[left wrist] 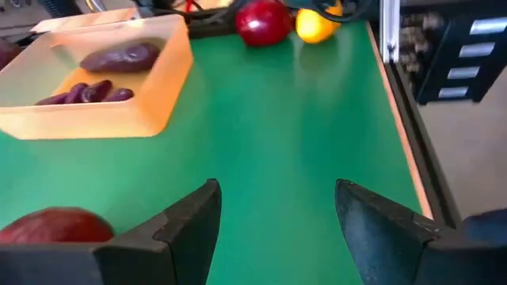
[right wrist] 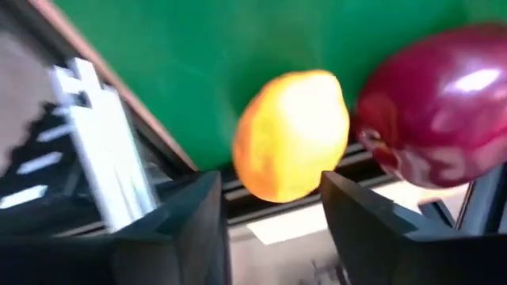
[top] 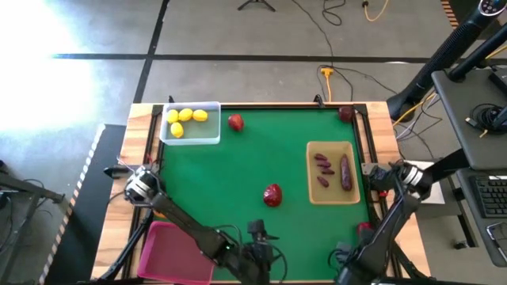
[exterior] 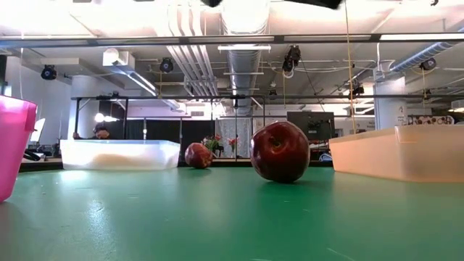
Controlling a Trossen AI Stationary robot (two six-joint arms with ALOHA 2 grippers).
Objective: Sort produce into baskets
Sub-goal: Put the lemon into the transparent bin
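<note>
My right gripper (right wrist: 273, 186) hangs open at the table's near right, its fingers on either side of a yellow lemon (right wrist: 289, 134). The lemon lies beside a dark red fruit (right wrist: 440, 107) against the table's right rim. My left gripper (left wrist: 277, 194) is open over the near middle of the green mat and holds nothing. It faces the tan tray (left wrist: 162, 95), which holds purple pieces (left wrist: 119, 57). A red apple (top: 272, 194) rests mid-table. The clear bin (top: 212, 134) holds several lemons (top: 186, 119). The pink bin (top: 170, 249) stands near left. My right gripper comes slanting down at the lemon (right wrist: 317, 170), which shows between its two fingertips. I cannot tell whether either finger touches it. The lemon lies on the table by the rim.
Another red fruit (top: 235, 122) lies beside the clear bin, and one more (top: 346, 113) in the far right corner. A wooden rim (top: 372, 138) frames the mat. Open green mat (top: 230, 174) stretches between the bins and the tray.
</note>
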